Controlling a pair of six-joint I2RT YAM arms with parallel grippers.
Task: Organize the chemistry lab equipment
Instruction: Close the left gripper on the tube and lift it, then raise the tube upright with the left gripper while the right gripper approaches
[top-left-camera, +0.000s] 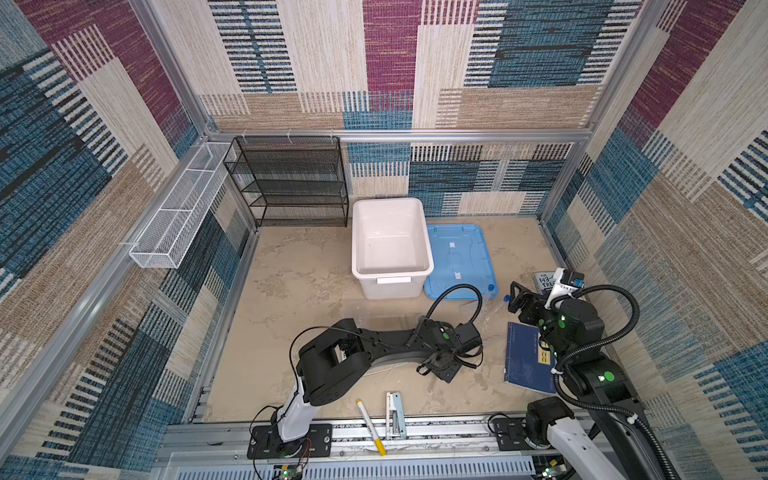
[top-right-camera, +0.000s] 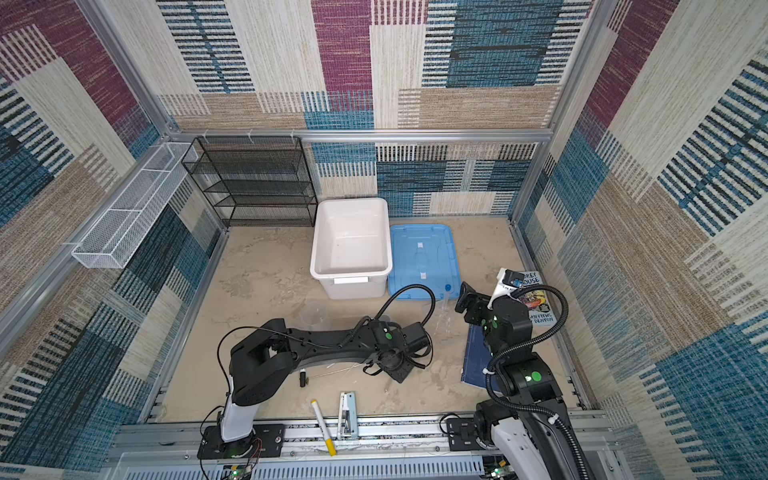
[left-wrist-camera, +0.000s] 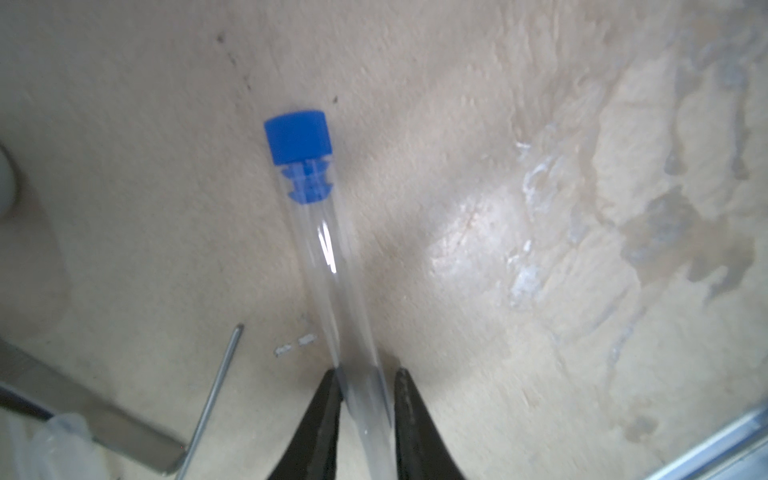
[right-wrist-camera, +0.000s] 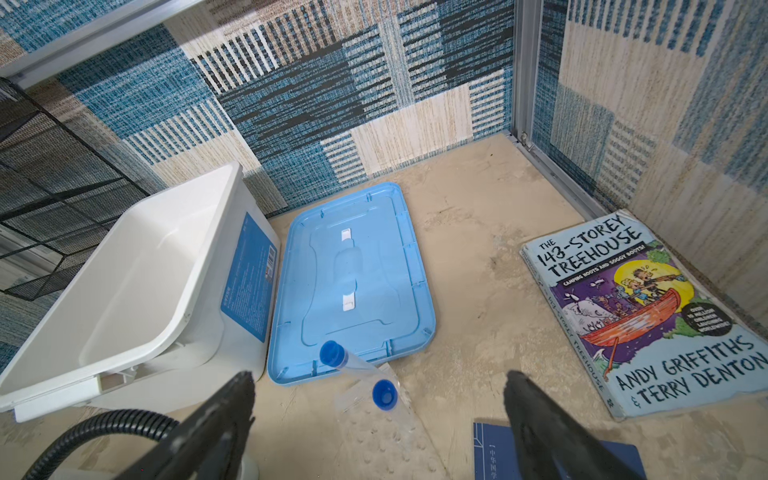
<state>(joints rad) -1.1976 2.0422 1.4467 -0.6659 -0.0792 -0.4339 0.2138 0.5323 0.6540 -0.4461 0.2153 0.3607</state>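
1. clearly, the left claw (left-wrist-camera: 365, 376) is seen nearly closed, with its black fingers (left-wrist-camera: 322, 419) pressed against both sides of a clear test tube (left-wrist-camera: 328, 257).
2. the test tube is seen lying on the sandy table (left-wrist-camera: 478, 124), with its blue cap (left-wrist-camera: 297, 137) pointed away from the claw.
3. the right claw (right-wrist-camera: 378, 376) is held spread wide, and nothing is gripped or touched by it.
4. two more capped tubes (right-wrist-camera: 332, 353) are seen tilted at a clear rack (right-wrist-camera: 390, 440), just beside the blue lid (right-wrist-camera: 353, 270).
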